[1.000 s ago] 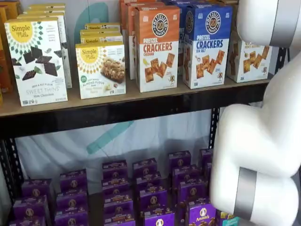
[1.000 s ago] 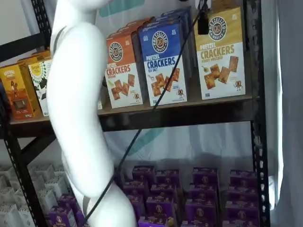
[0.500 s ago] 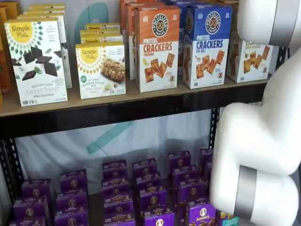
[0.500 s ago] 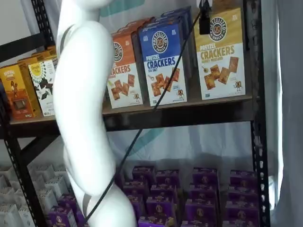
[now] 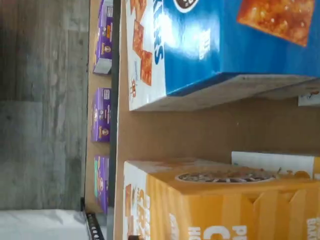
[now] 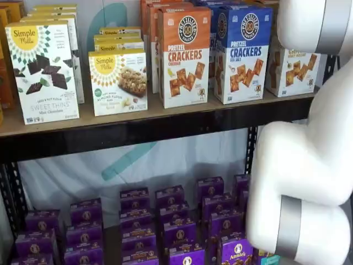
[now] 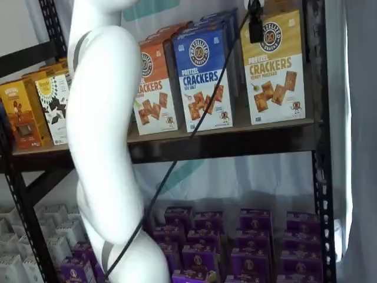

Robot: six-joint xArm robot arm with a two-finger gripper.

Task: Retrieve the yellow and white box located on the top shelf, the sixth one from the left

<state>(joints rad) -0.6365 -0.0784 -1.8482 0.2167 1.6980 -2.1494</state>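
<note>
The yellow and white Pretzel Crackers box stands at the right end of the top shelf. In a shelf view my white arm partly covers it. In the wrist view its yellow top is close, with a gap of bare shelf board between it and the blue box. My gripper shows only as a black finger hanging from the view's top edge, with a cable beside it, in front of the box's upper left corner. No gap or grip shows.
A blue sea salt box and an orange cheddar box stand left of the yellow one. Simple Mills boxes fill the shelf's left. Purple boxes sit on the lower shelf. A black upright borders the right side.
My arm has shifted slightly to the right in a shelf view, and the black finger has moved a little right toward the yellow box. The boxes have not moved.
</note>
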